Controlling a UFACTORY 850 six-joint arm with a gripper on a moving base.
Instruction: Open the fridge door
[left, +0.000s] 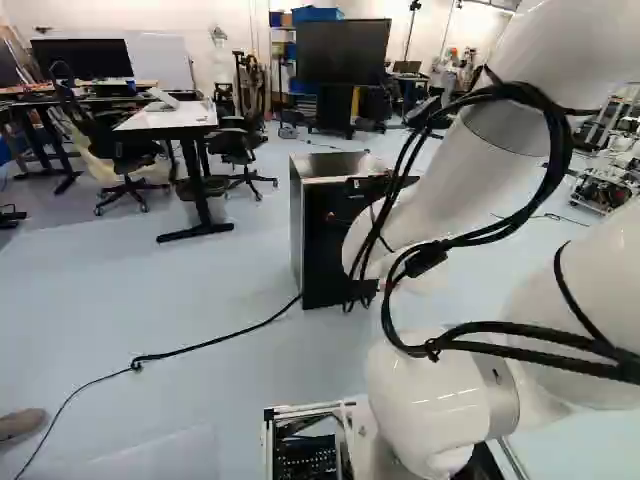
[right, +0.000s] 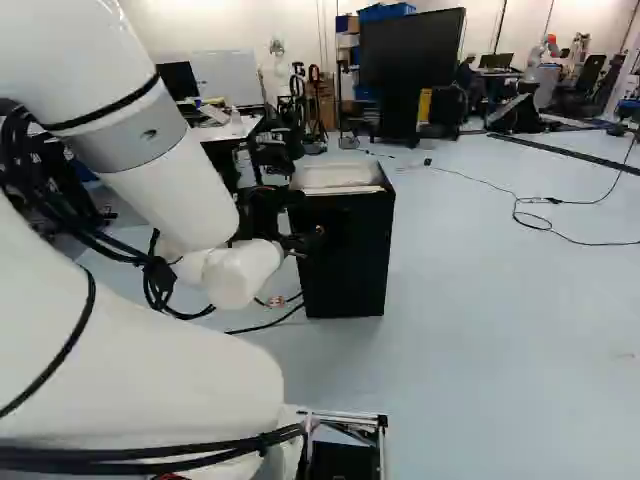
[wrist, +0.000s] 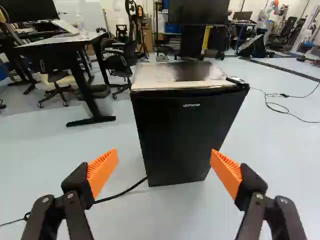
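Fridge (wrist: 172, 74), black door (wrist: 185, 135) closed, inside hidden

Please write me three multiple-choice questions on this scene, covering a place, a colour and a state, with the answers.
1. Where does the fridge stand?
A) On a table
B) On a shelf
C) On the floor

2. What colour are the pads of the end effector?
A) Orange
B) Green
C) Blue

3. What is the state of the end effector?
A) Shut on the fridge door
B) Open, gripping nothing
C) Shut, with its pads pressed together

Answers:
1. C: the base views show the bottom of the fridge down on the pale floor.
2. A: the wrist view shows both pads bright orange.
3. B: in the wrist view the pads stand wide apart, with nothing pinched between them.
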